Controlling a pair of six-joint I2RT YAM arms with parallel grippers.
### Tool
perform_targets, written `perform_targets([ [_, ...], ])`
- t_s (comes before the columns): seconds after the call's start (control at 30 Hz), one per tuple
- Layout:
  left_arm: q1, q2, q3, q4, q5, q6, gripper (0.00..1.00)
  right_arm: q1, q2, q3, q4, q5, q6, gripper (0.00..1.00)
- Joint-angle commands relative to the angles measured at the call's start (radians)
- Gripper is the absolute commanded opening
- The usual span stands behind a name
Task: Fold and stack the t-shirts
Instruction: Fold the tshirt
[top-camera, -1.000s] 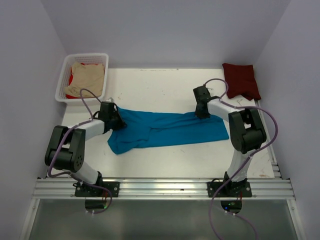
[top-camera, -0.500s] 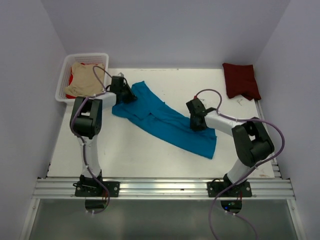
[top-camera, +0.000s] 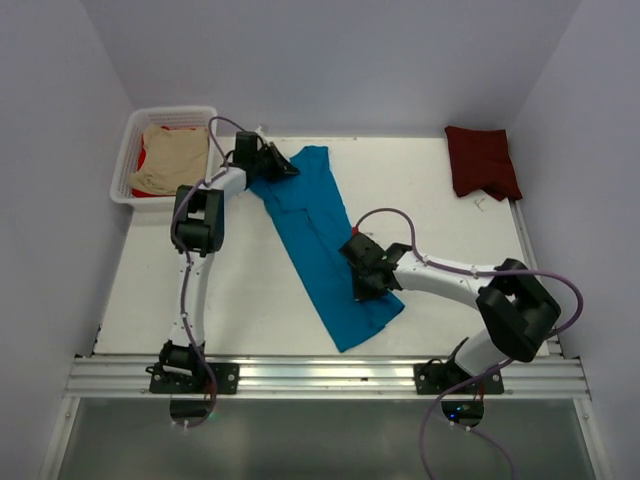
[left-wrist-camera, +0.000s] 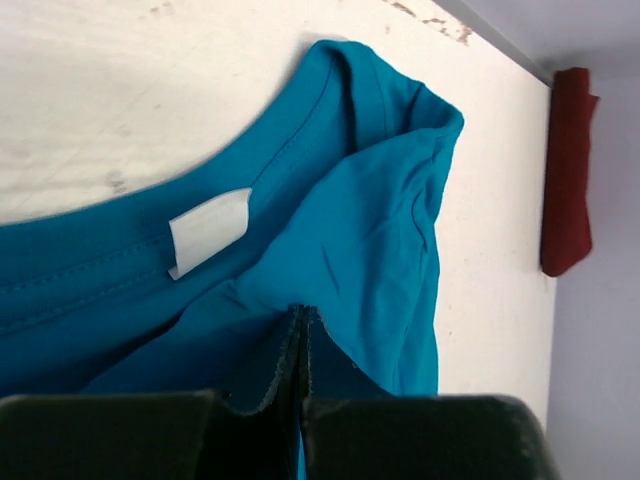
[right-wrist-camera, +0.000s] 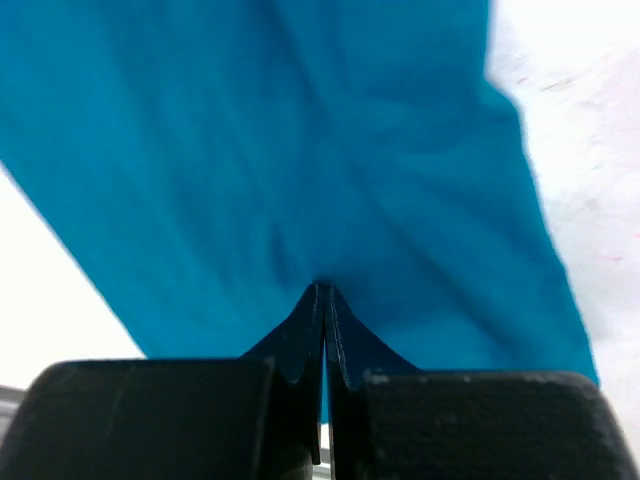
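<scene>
Table (top-camera: 250, 290): L tool (left-wrist-camera: 299, 322), R tool (right-wrist-camera: 323, 300) tight on tee (top-camera: 315, 235)

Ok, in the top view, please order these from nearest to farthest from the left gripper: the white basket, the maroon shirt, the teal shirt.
Measured from the left gripper:
1. teal shirt: in the grip itself, pinched near the collar end.
2. white basket: close by on the left, at the far left corner.
3. maroon shirt: folded at the far right corner, on the opposite side.
</scene>
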Motion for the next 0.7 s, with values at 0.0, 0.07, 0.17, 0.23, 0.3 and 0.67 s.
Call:
perform_targets([
  [0.0,0.001,0.129,0.065,0.034,0.17,-0.068,0.0,0.046,-0.041,-0.003,-0.008,-0.032,0.094,0.0],
  [0.07,-0.001,0.172,0.087,0.146,0.221,-0.139,0.0,0.077,-0.025,0.008,-0.001,-0.047,0.117,0.0],
  [0.17,-0.002,0.226,0.152,0.189,0.267,-0.184,0.0,0.123,-0.015,0.02,0.01,-0.058,0.149,0.0],
  [0.23,-0.002,0.267,0.185,0.209,0.284,-0.211,0.0,0.143,-0.015,0.02,0.024,-0.061,0.166,0.0],
  [0.3,-0.001,0.304,0.222,0.258,0.31,-0.272,0.0,0.17,-0.01,0.025,0.021,-0.041,0.181,0.0],
  [0.67,-0.001,0.296,0.259,0.289,0.281,-0.299,0.0,0.203,0.064,0.037,0.079,-0.082,0.189,0.0],
])
